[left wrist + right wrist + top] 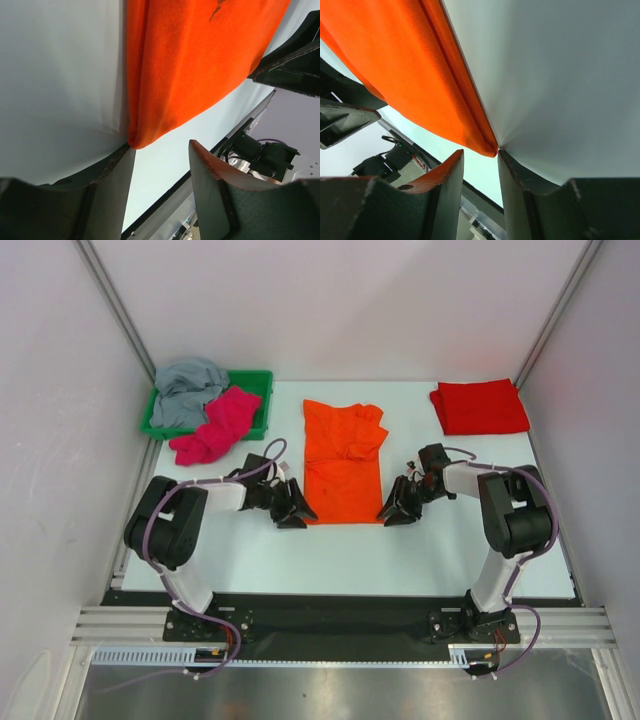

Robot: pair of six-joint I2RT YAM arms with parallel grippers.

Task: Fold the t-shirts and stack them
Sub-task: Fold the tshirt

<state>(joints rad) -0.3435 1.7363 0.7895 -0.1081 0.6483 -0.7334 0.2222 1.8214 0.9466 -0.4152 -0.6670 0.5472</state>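
At the middle of the table (350, 560) lies the orange shirt (342, 465), folded lengthwise into a narrow strip with its sleeves bunched at the far end. My left gripper (296, 512) is down low at the shirt's near left corner, and my right gripper (395, 510) is down low at its near right corner, the two facing each other across the near hem.

In my left wrist view the jaws stand well apart. The folded corner touches the tip of one finger (112, 185), the other finger (210, 180) is clear of the cloth, and bare table shows in the gap, so that gripper is released and grasps nothing.

In my right wrist view the jaws are closer together, yet a gap shows between them. The corner of the shirt ends right at the tip of one finger (520, 190) and does not reach in between, so that gripper is also released.

At the far right a red shirt (480, 407) lies folded flat. At the far left a green tray (262, 380) holds a crumpled grey shirt (190, 385), and a pink shirt (215, 425) hangs over the tray's near rim onto the table
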